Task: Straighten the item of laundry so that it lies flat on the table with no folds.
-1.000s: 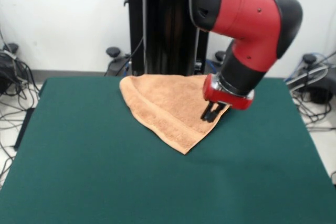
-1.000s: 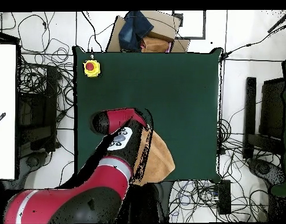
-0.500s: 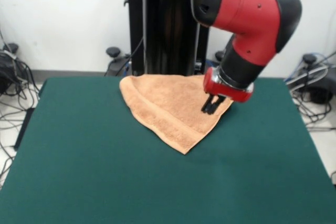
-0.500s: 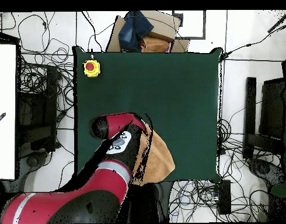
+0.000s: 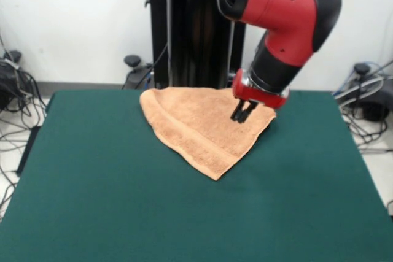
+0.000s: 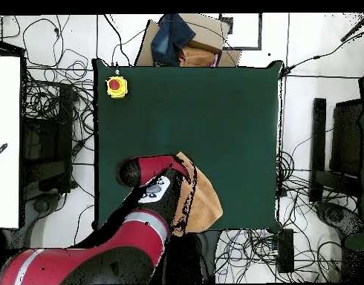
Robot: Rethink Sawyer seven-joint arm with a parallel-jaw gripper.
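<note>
From overhead my own arm covers the tool entirely and hides most of the towel, leaving only a tan strip along one side. In the front view the towel's far edge runs off the back of the surface, so I cannot see how much hangs over. My tool is dark against itself there, and I cannot tell whether its tips touch the cloth or hover just above it, nor whether there is a gap between them. Any tag on the towel is too small to find. The surface's near corners are cut off by the bottom edge.
</note>
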